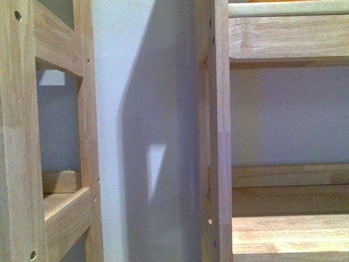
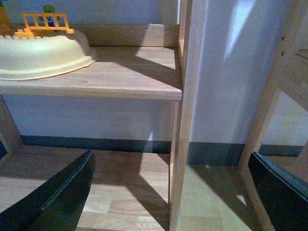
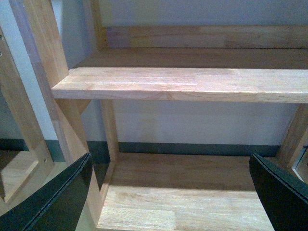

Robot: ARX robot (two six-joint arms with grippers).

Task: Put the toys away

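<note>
Pale wood fills every view; in the front view two shelving frames are seen, the left frame [image 1: 22, 136] and the right frame [image 1: 218, 142], standing apart with a strip of grey-white wall [image 1: 142, 82] between them; neither arm is shown there.

Only in the left wrist view is a cream plastic playset [image 2: 43, 55] shown, resting on a shelf board [image 2: 130, 77], with one small orange fence [image 2: 45, 21] on its top; a lower board [image 2: 120, 192] and a dark skirting strip [image 2: 96, 143] along the wall are seen beneath. The left claw [image 2: 171, 192] is held wide apart, its two dark fingers [image 2: 57, 197] at the edges of the picture, with nothing between them.

In the right wrist view two bare boards are counted, an upper one [image 3: 192, 82] and a lower one [image 3: 192, 192]; no playset is shown here. The right claw [image 3: 171, 192] is likewise spread apart and holds nothing, with two dark fingers [image 3: 284, 192] seen.

The orange-yellow plush toy is not seen in any of the three views, so its place cannot be told.
</note>
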